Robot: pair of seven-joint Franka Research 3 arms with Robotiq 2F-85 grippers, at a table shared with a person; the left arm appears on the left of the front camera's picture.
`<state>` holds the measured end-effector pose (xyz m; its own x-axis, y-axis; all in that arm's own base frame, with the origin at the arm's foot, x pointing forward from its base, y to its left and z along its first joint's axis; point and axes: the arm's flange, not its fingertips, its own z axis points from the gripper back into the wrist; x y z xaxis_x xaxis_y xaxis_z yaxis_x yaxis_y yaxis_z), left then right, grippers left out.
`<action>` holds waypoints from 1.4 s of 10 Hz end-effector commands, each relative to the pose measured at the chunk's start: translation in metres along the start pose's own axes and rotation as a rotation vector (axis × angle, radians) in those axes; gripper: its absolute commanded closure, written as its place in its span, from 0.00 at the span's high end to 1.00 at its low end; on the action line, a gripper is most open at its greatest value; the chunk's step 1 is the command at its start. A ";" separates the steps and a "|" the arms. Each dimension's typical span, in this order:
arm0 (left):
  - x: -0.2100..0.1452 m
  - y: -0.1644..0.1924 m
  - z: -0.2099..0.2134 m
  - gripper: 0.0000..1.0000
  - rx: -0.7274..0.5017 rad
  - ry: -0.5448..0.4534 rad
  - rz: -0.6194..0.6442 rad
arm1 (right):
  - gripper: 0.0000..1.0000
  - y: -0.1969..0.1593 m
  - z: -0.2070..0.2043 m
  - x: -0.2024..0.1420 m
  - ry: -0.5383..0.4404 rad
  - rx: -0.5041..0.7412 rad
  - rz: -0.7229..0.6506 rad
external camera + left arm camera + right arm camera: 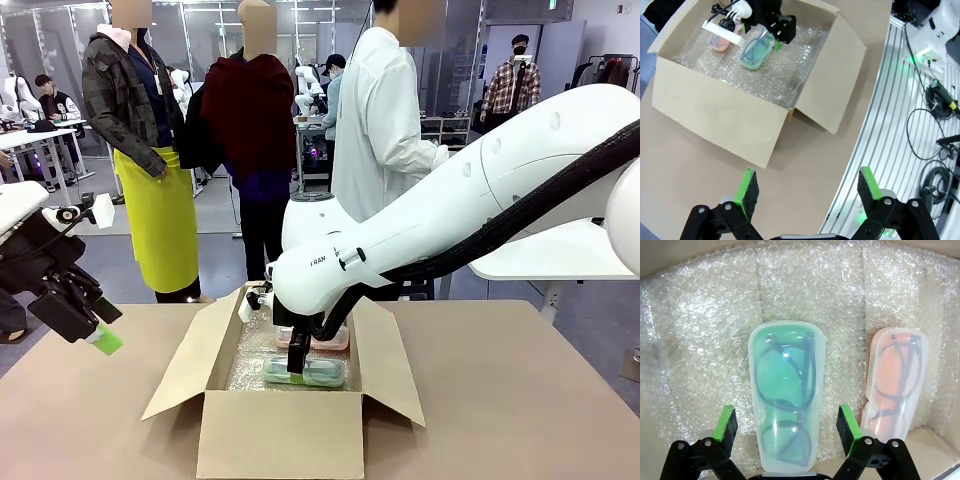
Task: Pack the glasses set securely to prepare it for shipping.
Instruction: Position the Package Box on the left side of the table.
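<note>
Inside an open cardboard box (280, 440), the glasses set lies on a bubble-wrap lining (705, 340). It is a mint green case (785, 390) and a pale pink case (895, 375) side by side, each with dark-framed glasses inside. My right gripper (787, 420) reaches down into the box. It is open, with one green pad on either side of the green case (325, 372) and a gap on both sides. My left gripper (95, 325) hangs open and empty above the table, left of the box (715, 115).
All the box flaps (395, 365) stand open and splay outward. A person in a white coat (380, 120) stands beyond the table's far side. In the left wrist view, a metal rail with cables (935, 105) runs along the table's edge.
</note>
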<state>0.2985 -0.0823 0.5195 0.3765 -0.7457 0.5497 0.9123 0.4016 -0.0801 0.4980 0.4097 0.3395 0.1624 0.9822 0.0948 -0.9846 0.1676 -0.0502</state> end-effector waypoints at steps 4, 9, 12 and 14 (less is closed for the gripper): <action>-0.001 0.001 0.001 1.00 -0.012 -0.022 -0.014 | 1.00 0.018 0.120 -0.046 -0.094 -0.129 -0.088; -0.001 0.001 0.001 1.00 -0.012 -0.022 -0.014 | 1.00 0.042 0.167 -0.157 -0.378 -0.196 -0.321; -0.001 0.001 0.001 1.00 -0.012 -0.022 -0.014 | 1.00 0.079 0.174 -0.228 -0.540 -0.246 -0.479; -0.001 0.001 0.001 1.00 -0.012 -0.022 -0.014 | 1.00 0.117 0.179 -0.276 -0.585 -0.221 -0.567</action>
<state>0.2987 -0.0821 0.5196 0.3772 -0.7456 0.5494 0.9119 0.4027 -0.0796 0.3559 0.1581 0.4866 0.5103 0.5823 0.6329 -0.7256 0.6865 -0.0465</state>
